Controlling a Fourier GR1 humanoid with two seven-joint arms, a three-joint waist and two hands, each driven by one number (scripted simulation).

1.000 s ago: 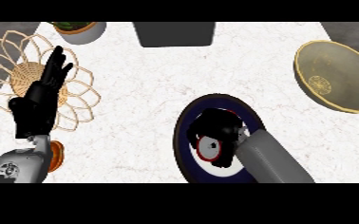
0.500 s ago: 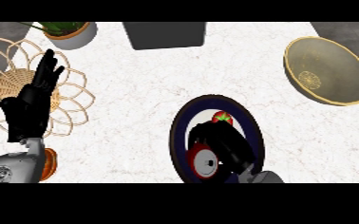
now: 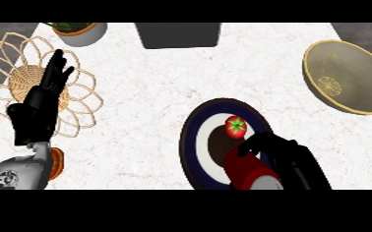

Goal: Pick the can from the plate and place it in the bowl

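One red can, one tomato, one plate, one bowl on a white speckled counter; right hand curls round the can over the plate, left hand rests open

1 head view (steeply down) over counter.

A kitchen: white stone counter with plate, bowl, tomato.
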